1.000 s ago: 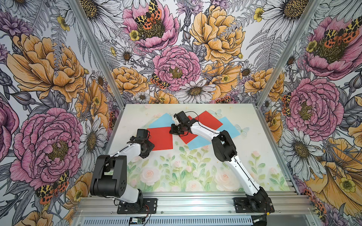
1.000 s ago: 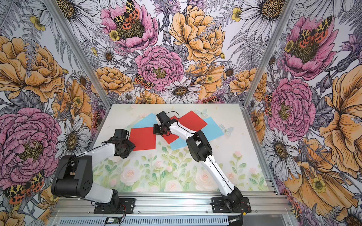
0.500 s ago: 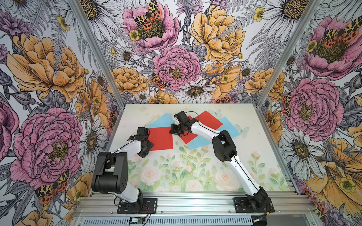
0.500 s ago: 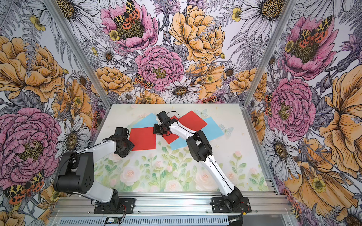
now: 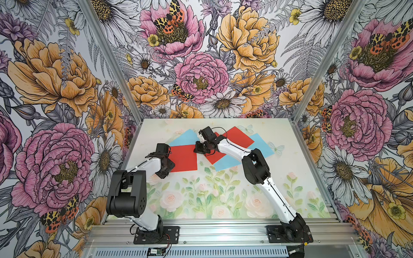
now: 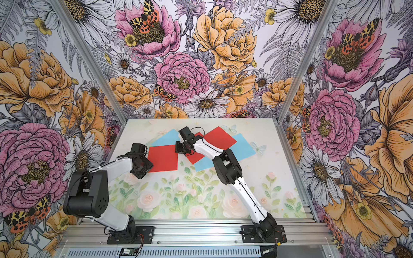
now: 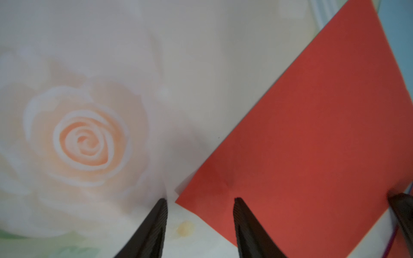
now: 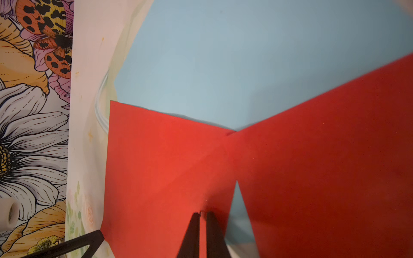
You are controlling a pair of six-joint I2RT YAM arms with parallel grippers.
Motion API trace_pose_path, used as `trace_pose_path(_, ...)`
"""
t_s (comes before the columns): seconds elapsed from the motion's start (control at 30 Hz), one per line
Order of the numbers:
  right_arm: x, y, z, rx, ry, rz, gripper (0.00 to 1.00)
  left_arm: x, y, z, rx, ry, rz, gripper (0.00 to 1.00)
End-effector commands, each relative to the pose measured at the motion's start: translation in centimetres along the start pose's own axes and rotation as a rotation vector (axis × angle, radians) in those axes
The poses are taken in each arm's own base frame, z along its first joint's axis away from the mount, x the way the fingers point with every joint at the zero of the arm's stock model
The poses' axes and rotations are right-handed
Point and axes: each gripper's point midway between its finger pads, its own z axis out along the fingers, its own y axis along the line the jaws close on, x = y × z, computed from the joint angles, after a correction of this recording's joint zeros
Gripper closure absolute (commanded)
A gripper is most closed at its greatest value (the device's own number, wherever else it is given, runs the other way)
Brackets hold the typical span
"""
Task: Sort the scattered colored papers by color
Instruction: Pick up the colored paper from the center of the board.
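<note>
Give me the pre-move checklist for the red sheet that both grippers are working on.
1. Right gripper gripping the left red paper: ok, jaws shut on its edge.
2. Only one sheet pinched: cannot tell.
3. Left gripper open: ok, jaws apart, straddling that paper's corner.
4. Left gripper pressing on the paper: cannot tell.
5. Colors separated: not ok, the middle red paper overlaps a blue paper.
</note>
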Motion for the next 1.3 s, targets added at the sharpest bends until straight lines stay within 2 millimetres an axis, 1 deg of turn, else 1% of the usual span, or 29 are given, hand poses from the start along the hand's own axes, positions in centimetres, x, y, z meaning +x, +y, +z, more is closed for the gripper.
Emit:
trace_pose_path(0.0, 0.5, -1.7, 0.5, 0.041, 0.026, 0.034, 0.89, 2.0, 0.2, 1.2, 0.053, 0.103, -0.048, 0.49)
trace_pose_path(0.13, 0.5, -1.7, 0.5, 0.040, 0.028, 0.034, 0.89, 2.9, 1.0, 1.6, 0.121, 0.116, -0.199, 0.48)
trace_pose_path(0.23, 0.5, -1.6, 0.4, 0.037, 0.029, 0.031, 0.89, 3.2, 1.3, 1.8, 0.159, 0.110, -0.267, 0.48)
trace_pose_path(0.43, 0.6, -1.6, 0.5, 0.034, 0.035, 0.032, 0.89, 2.9, 1.0, 1.7, 0.209, 0.091, -0.298, 0.47)
trace_pose_path(0.57, 0.7, -1.6, 0.4, 0.030, 0.039, 0.033, 0.89, 3.4, 0.5, 2.3, 0.206, 0.133, -0.273, 0.47)
trace_pose_path(0.67, 0.7, -1.6, 0.4, 0.031, 0.039, 0.032, 0.89, 3.9, 0.5, 2.7, 0.199, 0.157, -0.270, 0.46)
trace_pose_path(0.8, 0.8, -1.6, 0.5, 0.031, 0.042, 0.035, 0.89, 3.8, 0.3, 2.6, 0.210, 0.151, -0.250, 0.46)
trace_pose_path(0.97, 1.0, -1.8, 0.5, 0.033, 0.046, 0.037, 0.89, 3.5, -0.9, 2.3, 0.283, 0.138, -0.245, 0.46)
trace_pose_path(1.03, 0.9, -1.7, 0.6, 0.032, 0.045, 0.038, 0.89, 3.4, -0.9, 2.1, 0.287, 0.135, -0.241, 0.47)
trace_pose_path(1.07, 0.9, -1.7, 0.6, 0.031, 0.046, 0.039, 0.89, 3.4, -0.9, 2.1, 0.287, 0.132, -0.241, 0.51)
trace_pose_path(1.1, 0.9, -1.8, 0.6, 0.032, 0.045, 0.041, 0.89, 3.3, -0.9, 2.0, 0.289, 0.130, -0.238, 0.57)
trace_pose_path(1.13, 0.9, -1.8, 0.6, 0.032, 0.044, 0.041, 0.89, 3.3, -0.9, 2.0, 0.286, 0.129, -0.235, 0.65)
trace_pose_path(1.2, 1.0, -1.7, 0.6, 0.032, 0.047, 0.041, 0.89, 3.3, -0.8, 2.0, 0.277, 0.128, -0.228, 0.88)
trace_pose_path(1.23, 1.1, -1.7, 0.7, 0.031, 0.049, 0.041, 0.89, 3.2, -0.7, 2.0, 0.271, 0.125, -0.224, 0.95)
trace_pose_path(1.27, 1.1, -1.7, 0.6, 0.031, 0.049, 0.042, 0.89, 3.1, -0.8, 2.0, 0.267, 0.125, -0.219, 1.00)
